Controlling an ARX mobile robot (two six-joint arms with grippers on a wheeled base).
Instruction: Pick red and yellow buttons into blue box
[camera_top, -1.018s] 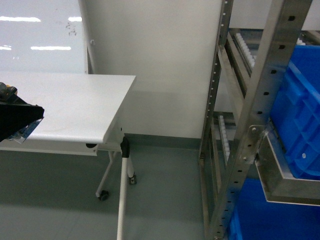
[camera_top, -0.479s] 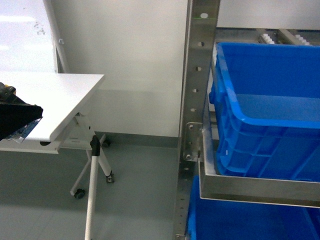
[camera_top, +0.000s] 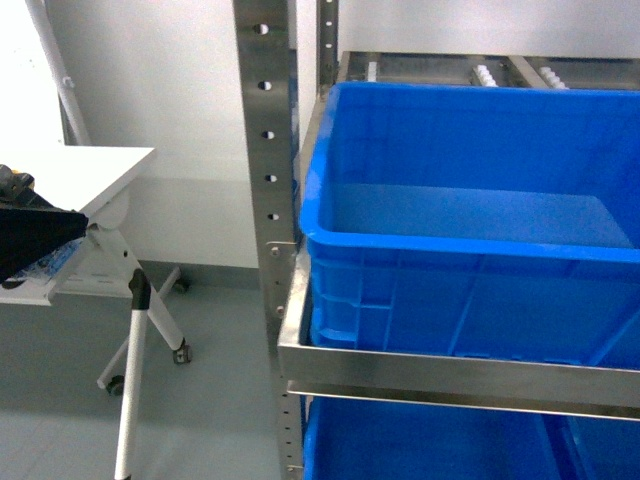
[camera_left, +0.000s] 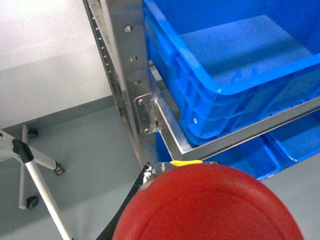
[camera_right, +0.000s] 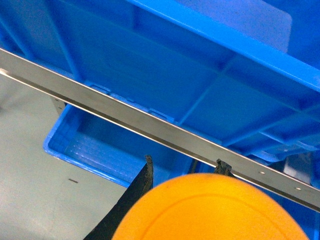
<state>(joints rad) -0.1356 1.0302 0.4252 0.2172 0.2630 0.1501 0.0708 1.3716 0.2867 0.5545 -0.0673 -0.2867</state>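
Red fills the bottom of my left wrist view: the red button (camera_left: 210, 205) sits right in front of that camera, its domed cap facing the lens, with a sliver of yellow showing at its top edge. My left gripper (camera_left: 175, 172) is pinched on it; only dark finger (camera_left: 131, 197) edges show at the cap's upper left. That arm is held up, beside the steel rack upright (camera_left: 127, 65) and above the grey floor (camera_left: 80, 150), with the blue box (camera_left: 225, 70) ahead and to the right on its shelf rail (camera_left: 240, 137).

On the other side, the yellow button (camera_right: 210, 207) blocks the lower part of my right wrist view the same way, cap toward the lens. My right gripper (camera_right: 182, 167) is clamped on it, two dark fingertips (camera_right: 146, 172) peeking over the cap. This arm sits above the shelf rail, looking down at the box's ribbed wall, with a lower blue crate (camera_right: 90, 145) beneath.

From the head camera, the blue box rests on the rack, open and facing me. At far left a dark part of my left arm (camera_top: 35, 240) juts in front of the white table (camera_top: 85, 170). My right arm is out of that view.
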